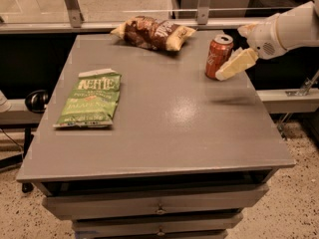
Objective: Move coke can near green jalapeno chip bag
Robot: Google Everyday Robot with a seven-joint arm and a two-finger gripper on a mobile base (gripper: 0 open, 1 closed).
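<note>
The coke can [218, 55] stands upright near the table's far right edge, red with a silver top. The green jalapeno chip bag [90, 99] lies flat on the left side of the table, far from the can. My gripper [233, 58] comes in from the right on a white arm and sits right beside the can's right side. It is open and holds nothing. One cream finger [237, 63] angles down across the can's right edge, and the other shows just behind the can's top.
A brown and yellow chip bag [153, 32] lies at the back edge, left of the can. The grey table [169, 128] has drawers below its front. A railing runs behind it.
</note>
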